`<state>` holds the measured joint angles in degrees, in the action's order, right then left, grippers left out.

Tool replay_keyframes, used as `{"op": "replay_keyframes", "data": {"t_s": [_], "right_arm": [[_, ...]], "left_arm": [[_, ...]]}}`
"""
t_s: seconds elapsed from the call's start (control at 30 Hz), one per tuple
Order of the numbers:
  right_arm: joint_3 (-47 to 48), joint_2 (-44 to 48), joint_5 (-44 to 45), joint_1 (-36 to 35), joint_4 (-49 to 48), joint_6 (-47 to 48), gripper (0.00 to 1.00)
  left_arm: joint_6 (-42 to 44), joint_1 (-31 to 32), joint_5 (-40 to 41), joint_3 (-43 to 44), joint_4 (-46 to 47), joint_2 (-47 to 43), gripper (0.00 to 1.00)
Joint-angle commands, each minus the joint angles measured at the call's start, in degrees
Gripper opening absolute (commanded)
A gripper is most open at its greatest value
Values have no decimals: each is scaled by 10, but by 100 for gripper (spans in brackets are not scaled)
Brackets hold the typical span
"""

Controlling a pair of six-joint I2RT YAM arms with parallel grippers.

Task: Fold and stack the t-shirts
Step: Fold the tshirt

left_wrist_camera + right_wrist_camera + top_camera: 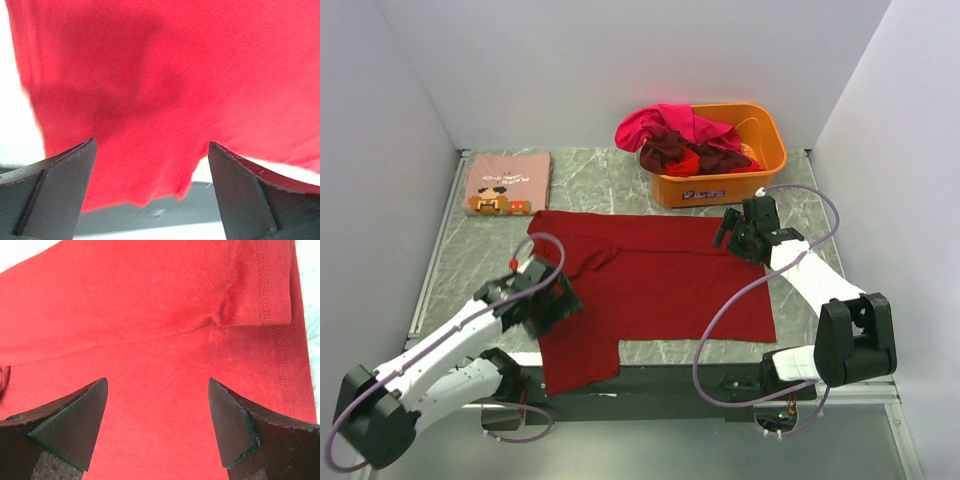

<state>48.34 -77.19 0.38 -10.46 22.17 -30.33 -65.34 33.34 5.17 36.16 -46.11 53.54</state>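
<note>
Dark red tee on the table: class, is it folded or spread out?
Mostly spread. The red tee lies flat across the table; only its far side, seen in the right wrist view, is folded onto the rest.

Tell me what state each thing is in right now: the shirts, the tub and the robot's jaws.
Dark red t-shirt: mostly spread out flat, not folded up yet.
Pink pixel-print t-shirt: folded, lying at the far left.
Orange tub: upright, heaped with crumpled shirts.
Left jaws: open, holding nothing.
Right jaws: open, holding nothing.
</note>
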Motion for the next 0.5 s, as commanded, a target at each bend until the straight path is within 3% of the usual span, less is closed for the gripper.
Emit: {"op": "replay_keyframes", "data": {"t_s": [0.0,0.07,0.23,0.37,0.47], "right_arm": [[1,27,-2,4,-6,14,88],[3,30,-2,4,-6,16,88],[-5,35,-2,4,-10,18,88],[-5,35,2,4,-6,21,88],[-5,30,1,4,-7,22,88]], "left_arm": [[-75,32,-64,-61,-49,-41,99],[-103,64,-97,-93,-43,-48,99],[-150,145,-92,-87,-98,-34,94],[-166,192,-100,-78,-127,-18,77],[-165,211,-100,-65,-139,1,71]]}}
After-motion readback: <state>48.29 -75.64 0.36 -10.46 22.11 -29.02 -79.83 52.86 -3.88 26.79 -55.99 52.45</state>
